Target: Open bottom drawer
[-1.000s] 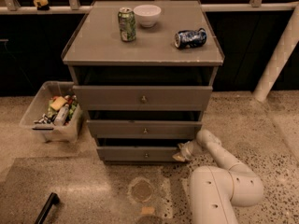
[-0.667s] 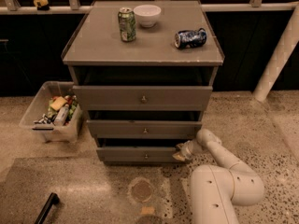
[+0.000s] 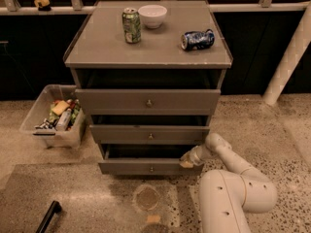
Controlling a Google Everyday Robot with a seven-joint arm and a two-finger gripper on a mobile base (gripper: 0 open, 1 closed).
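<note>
While three drawers stack in the cabinet (image 3: 77, 81), its top carries two cans and one white bowl (image 3: 152, 15): a green can (image 3: 131, 25) upright left of the middle and a blue can (image 3: 198, 39) on its side toward the right edge. The bottom drawer (image 3: 126, 167) sits lowest, with a dark gap above its front. The single gripper (image 3: 186, 162) is at that front's upper right corner, with the brass knob (image 3: 151, 169) off to one side of it. Whether the gripper is clamped or released cannot be told.

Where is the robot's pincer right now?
In the camera view, the pincer is low and right of centre, at the right end of the bottom drawer.
</note>
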